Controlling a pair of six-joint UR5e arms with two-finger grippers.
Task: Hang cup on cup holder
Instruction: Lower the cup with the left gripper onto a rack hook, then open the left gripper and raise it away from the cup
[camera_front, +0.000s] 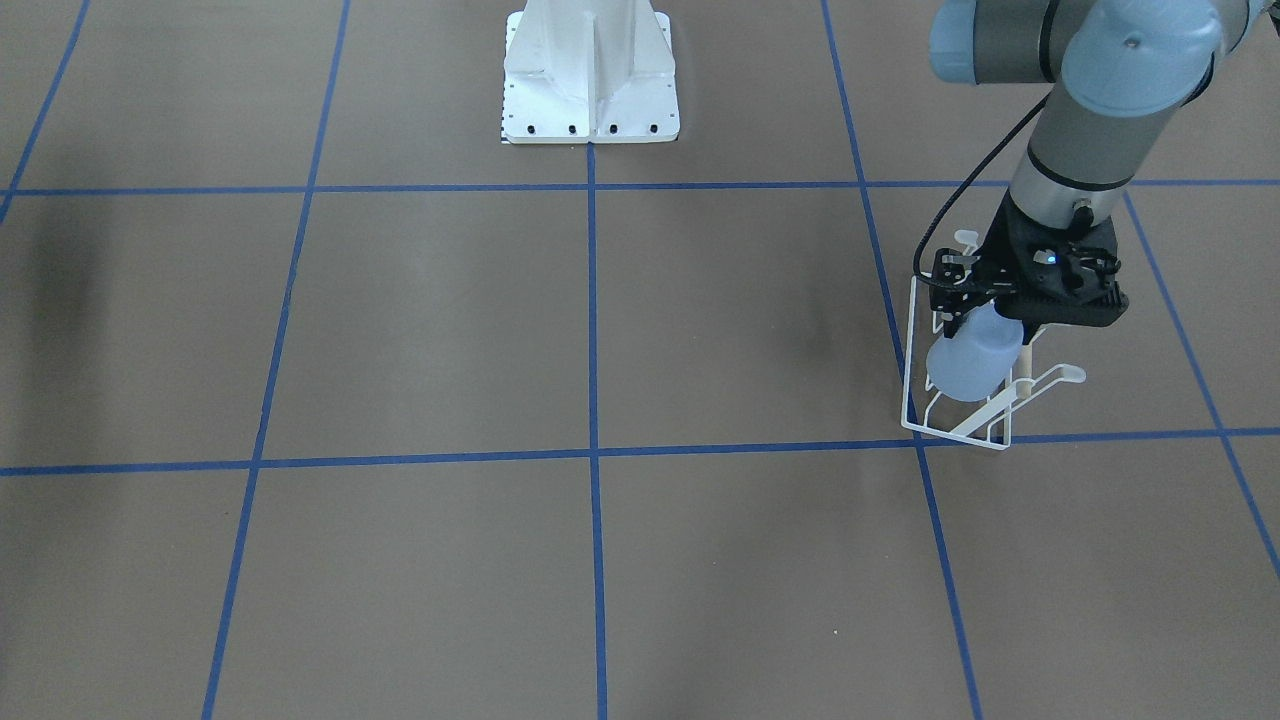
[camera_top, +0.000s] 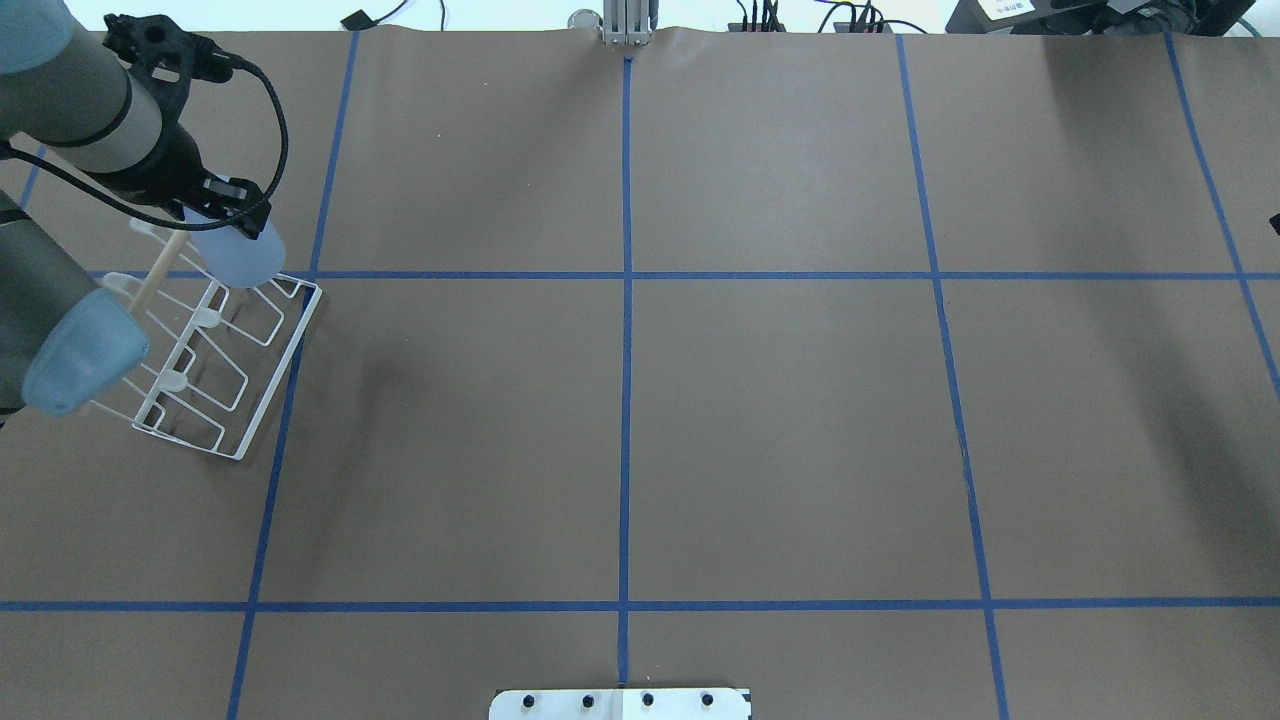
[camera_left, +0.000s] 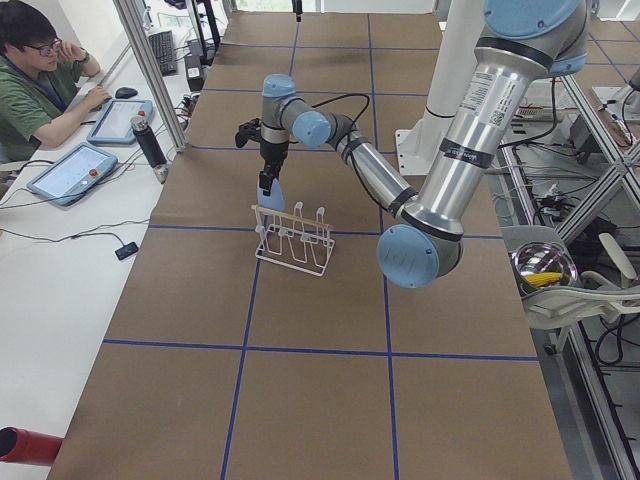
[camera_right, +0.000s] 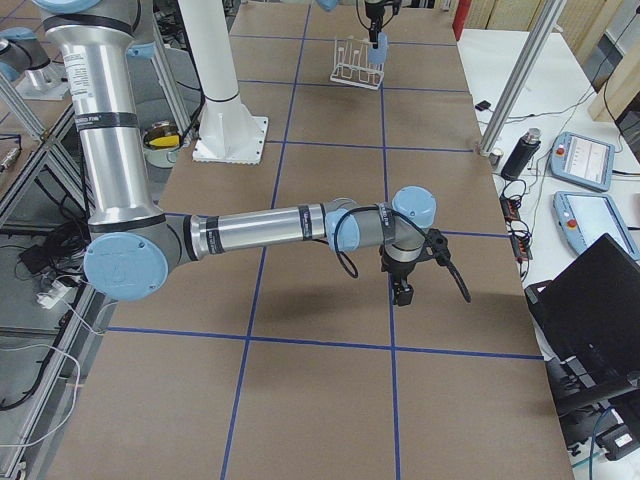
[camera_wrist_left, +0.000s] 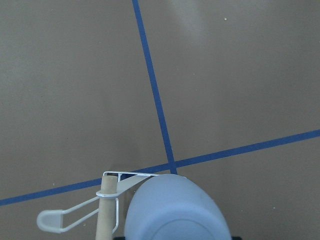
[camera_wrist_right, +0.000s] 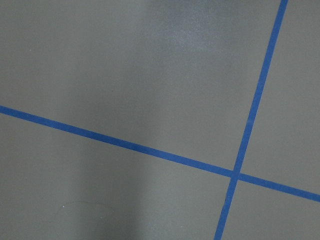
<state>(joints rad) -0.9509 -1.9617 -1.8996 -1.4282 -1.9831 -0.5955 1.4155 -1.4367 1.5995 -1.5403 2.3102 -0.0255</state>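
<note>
Cup (camera_front: 975, 358) up off the worktop (camera_front: 420, 330) in the front view, tilted, with the left hand (camera_front: 1003, 318) clamped on its upper end. Under it stands the rack (camera_front: 955, 425), set close to a crossing of the blue tape lines (camera_front: 592, 330).

Over to the overhead view: the left arm comes in from the left edge, and the cup hangs above the rack's far end, just beside the slanted wooden rod (camera_top: 155, 272).

Left side view now: the cup sits straight under the hand, down among the tips of the upright prongs at one end of the rack. An operator (camera_left: 40, 85) sits at a desk off the worktop.

Right side view: the right hand (camera_right: 403, 292) hangs low over the worktop, well apart from the rack; I cannot tell whether its fingers are apart or together.

Left wrist camera: the cup's round end fills the bottom edge, with the rod and one rounded prong (camera_wrist_left: 57, 220) just beside it.

Right wrist camera: brown worktop and two tape lines crossing.
</note>
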